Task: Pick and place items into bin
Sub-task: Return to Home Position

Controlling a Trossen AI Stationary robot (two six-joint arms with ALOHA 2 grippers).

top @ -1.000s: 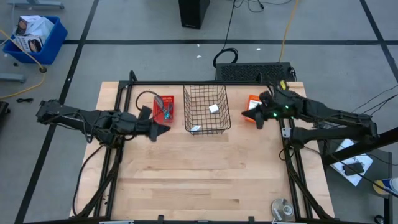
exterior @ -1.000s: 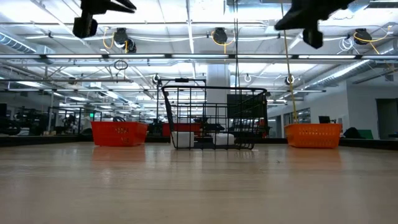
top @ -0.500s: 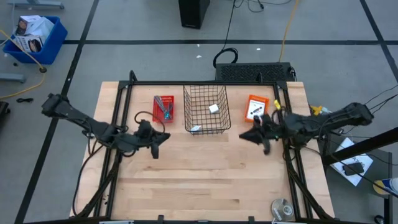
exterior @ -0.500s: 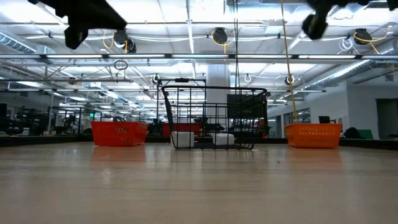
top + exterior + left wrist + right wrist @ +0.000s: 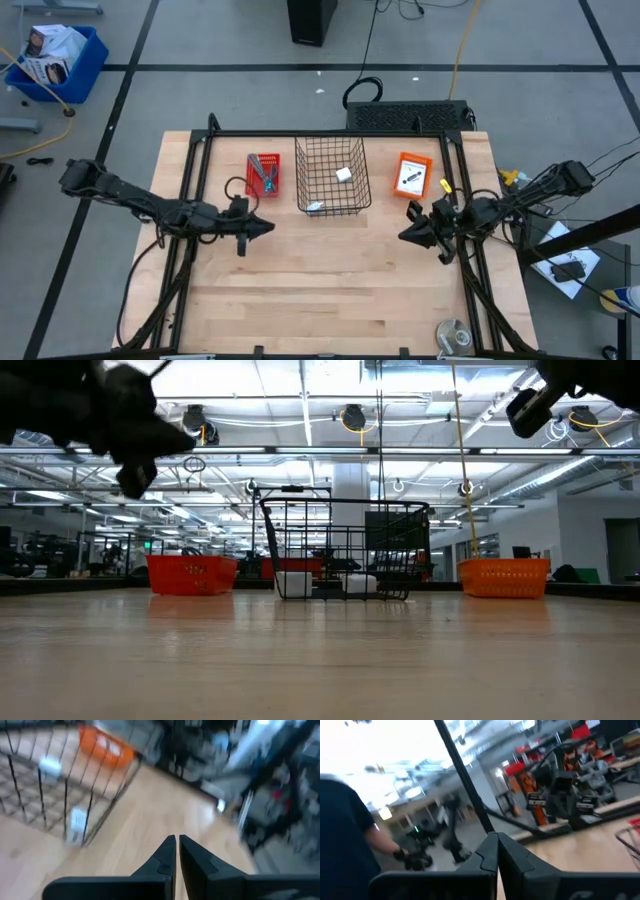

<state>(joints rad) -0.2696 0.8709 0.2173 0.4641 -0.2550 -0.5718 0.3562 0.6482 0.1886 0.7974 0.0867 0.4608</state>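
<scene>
Left gripper (image 5: 266,227) over the counter (image 5: 320,285), near-left of wire basket (image 5: 298,176), fingers pressed together, empty | teal tool (image 5: 267,176) in red tray (image 5: 255,187) | white blocks (image 5: 343,174) inside wire basket | white packet (image 5: 411,178) in orange tray (image 5: 402,160) | right gripper (image 5: 403,236) near-right of the basket, fingers together, empty, as I read it.

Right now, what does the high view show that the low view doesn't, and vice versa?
Only high: the slim teal-blue tool in the small red basket, the flat white printed packet in the orange basket, the round silver roll. Only low: ceiling lights. Both: those baskets, the black wire basket holding white blocks, left gripper and right gripper, both aloft.
</scene>
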